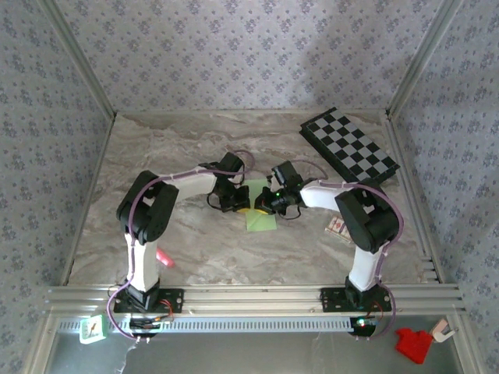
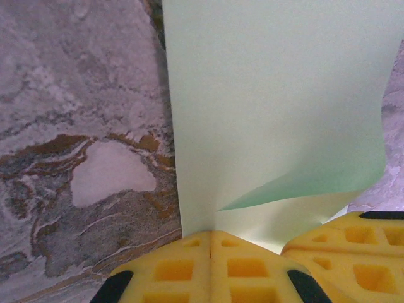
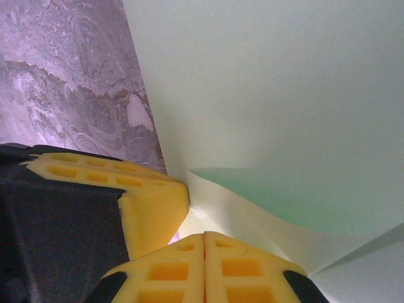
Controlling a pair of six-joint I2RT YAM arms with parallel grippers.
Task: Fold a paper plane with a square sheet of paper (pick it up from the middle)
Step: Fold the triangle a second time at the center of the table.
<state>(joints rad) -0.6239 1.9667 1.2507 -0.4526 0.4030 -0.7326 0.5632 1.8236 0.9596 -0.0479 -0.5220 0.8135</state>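
The square sheet of paper (image 2: 271, 95) is pinched tight by left gripper (image 2: 210, 252) & right gripper (image 3: 204, 255). It could be ripped if pulled apart too hard.

left gripper (image 1: 242, 204), right gripper (image 1: 262, 205), green paper (image 1: 261, 221) between
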